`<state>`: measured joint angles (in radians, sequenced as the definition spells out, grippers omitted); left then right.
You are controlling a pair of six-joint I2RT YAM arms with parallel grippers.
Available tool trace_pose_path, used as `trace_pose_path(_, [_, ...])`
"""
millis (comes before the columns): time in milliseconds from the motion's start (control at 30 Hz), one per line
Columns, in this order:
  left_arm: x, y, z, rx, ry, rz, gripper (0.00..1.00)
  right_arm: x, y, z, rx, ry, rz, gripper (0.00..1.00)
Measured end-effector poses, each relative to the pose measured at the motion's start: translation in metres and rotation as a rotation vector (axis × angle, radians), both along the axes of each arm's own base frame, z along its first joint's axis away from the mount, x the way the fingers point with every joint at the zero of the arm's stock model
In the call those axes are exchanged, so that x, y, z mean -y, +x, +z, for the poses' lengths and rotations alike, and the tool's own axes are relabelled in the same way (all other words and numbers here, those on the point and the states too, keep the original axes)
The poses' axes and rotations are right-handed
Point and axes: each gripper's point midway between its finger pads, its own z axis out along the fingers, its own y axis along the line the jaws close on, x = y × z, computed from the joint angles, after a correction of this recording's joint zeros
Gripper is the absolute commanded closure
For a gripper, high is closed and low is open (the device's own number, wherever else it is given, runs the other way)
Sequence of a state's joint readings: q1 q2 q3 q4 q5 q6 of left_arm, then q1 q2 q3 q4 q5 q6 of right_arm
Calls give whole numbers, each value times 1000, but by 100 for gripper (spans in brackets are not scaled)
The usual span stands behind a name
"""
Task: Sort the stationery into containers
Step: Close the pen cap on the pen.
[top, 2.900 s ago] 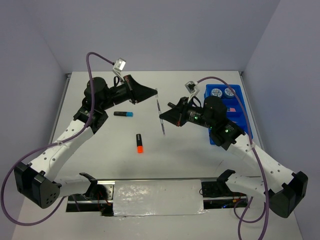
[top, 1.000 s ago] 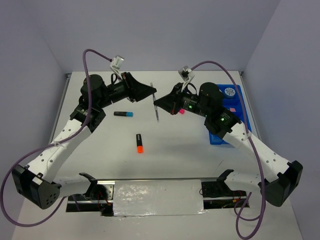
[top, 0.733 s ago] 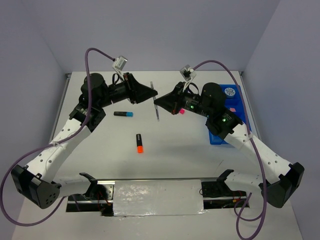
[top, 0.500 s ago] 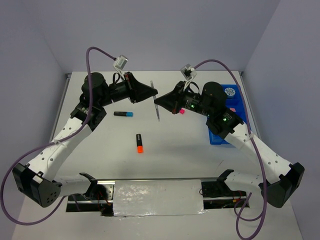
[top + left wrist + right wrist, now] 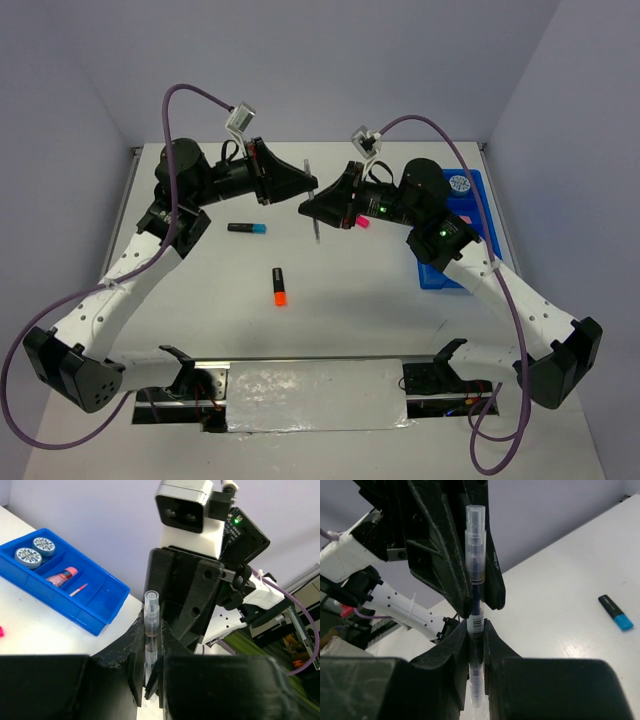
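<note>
Seemingly left fingers [image 5: 134, 662] and right fingers [image 5: 454, 647] both pinch the pen [image 5: 474, 555].

Both arms reach in from the near corners, meeting above the table's middle toward the far edge. Left gripper [image 5: 308, 186] and right gripper [image 5: 310, 207] face each other, tips nearly touching (both clamped on one pen [image 5: 316, 228]).

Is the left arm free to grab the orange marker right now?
Probably not: the left fingers are shut on the pen, with the right fingers clamped on it too. The orange marker itself lies unobstructed on the table.
</note>
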<state>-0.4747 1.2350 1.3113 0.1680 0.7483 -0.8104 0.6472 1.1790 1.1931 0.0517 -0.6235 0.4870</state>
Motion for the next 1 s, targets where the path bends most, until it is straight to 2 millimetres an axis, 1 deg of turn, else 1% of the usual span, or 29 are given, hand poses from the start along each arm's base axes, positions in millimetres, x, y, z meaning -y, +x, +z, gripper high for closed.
trace_pose_path(33, [0,-1,1,5,-2,-3,100,-1,-2,2,6,6,13,91])
trace_pose_path(67, [0,-3,3,7,-7,-16,96,-1,-3,3,5,10,16,100])
trace_pose_path(133, [1,-3,4,17,-11,-21,85,-1,-5,5,3,16,28,100])
trace_pose_path(167, [1,-4,5,18,-12,-23,76,-1,-5,5,3,18,28,100])
trace_pose_path(200, [1,-4,5,20,-12,-26,52,-1,-5,5,3,19,28,100])
trace_pose_path(233, [1,-4,5,27,-10,-26,42,-1,-5,6,3,20,30,100])
trace_pose_path(300, [1,-5,5,23,-8,-32,28,-1,-5,7,5,23,28,100])
trace_pose_path(333, [1,-6,5,24,-4,-33,24,-1,-5,7,3,24,29,100])
trace_pose_path(433, [0,-6,8,22,9,-21,23,-1,-5,7,3,24,27,100])
trace_pose_path(567, [-4,-2,22,52,13,25,26,-1,-5,7,2,24,29,100])
trace_pose_path(667, [-9,3,36,88,7,67,37,-1,-6,6,2,23,32,100])
trace_pose_path(733, [-12,7,40,97,3,85,40,-1,-6,6,2,23,35,100])
trace_pose_path(767, [-12,9,42,98,2,90,46,-1,-6,6,2,23,36,100])
trace_pose_path(833, [-12,14,40,88,1,95,50,-1,-7,6,1,22,38,100])
trace_pose_path(867, [-11,17,38,82,4,97,56,-1,-7,6,0,20,38,100])
trace_pose_path(1000, [-6,23,26,49,11,83,62,0,-7,1,-16,6,34,100])
